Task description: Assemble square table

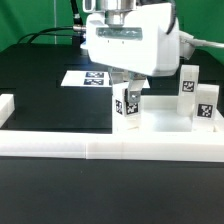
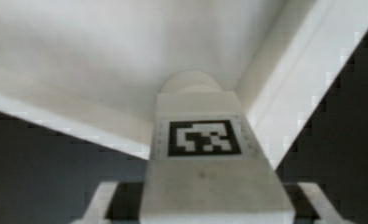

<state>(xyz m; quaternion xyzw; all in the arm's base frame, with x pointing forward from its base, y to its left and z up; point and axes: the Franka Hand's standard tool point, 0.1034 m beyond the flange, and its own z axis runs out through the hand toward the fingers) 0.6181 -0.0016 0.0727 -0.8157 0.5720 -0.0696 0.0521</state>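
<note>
A short white leg (image 1: 127, 107) with a black-and-white tag stands upright just behind the front border wall. My gripper (image 1: 125, 92) comes down on it from above, one finger on each side, shut on its upper part. In the wrist view the leg (image 2: 206, 160) fills the middle, tag facing the camera, with my gripper (image 2: 204, 208) shut on it and a finger (image 2: 113, 205) showing on either side. The square tabletop (image 1: 163, 118) lies flat to the exterior view's right of the held leg. Two more tagged legs (image 1: 188, 84) (image 1: 207, 104) stand at its far right.
A long low white border wall (image 1: 110, 148) runs across the front, and a short piece (image 1: 6, 106) sits at the exterior view's left. The marker board (image 1: 88, 77) lies flat on the black table behind the gripper. Cables trail at the back.
</note>
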